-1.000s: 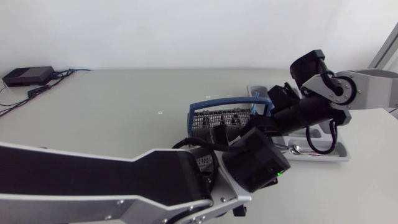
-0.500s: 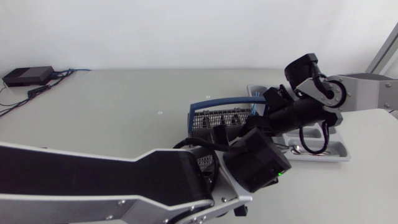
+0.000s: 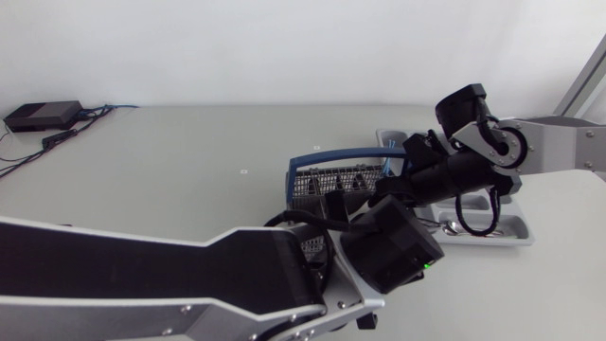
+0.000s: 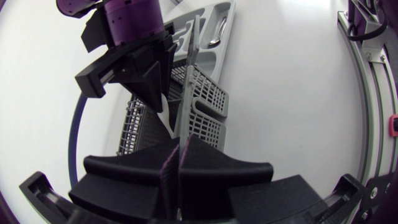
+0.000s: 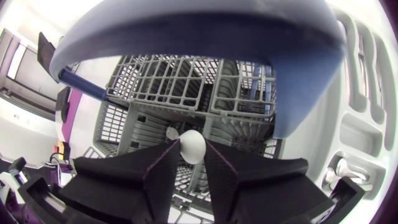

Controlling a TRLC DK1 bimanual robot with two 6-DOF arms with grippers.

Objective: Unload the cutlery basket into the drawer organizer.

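Observation:
The grey wire cutlery basket (image 3: 339,180) with a blue handle (image 3: 346,152) stands mid-table, next to the grey drawer organizer (image 3: 516,227). My right gripper (image 3: 390,183) dips into the basket's right end under the handle. In the right wrist view its fingers (image 5: 163,163) press from both sides on the pale rounded end of a spoon (image 5: 191,147) standing in a basket cell (image 5: 186,87). My left gripper (image 4: 175,167) is closed on the basket's grey wall, looking at the right gripper (image 4: 148,78). In the head view the left arm's bulk hides that gripper.
Spoons lie in the organizer's near compartment, also visible as spoons beside the right fingers. My left arm (image 3: 189,284) covers the table's front middle. A black box (image 3: 43,115) with cables sits at the far left corner.
My right gripper has stayed at the basket, and its fingers have drawn together around the spoon end. The left arm has stayed still.

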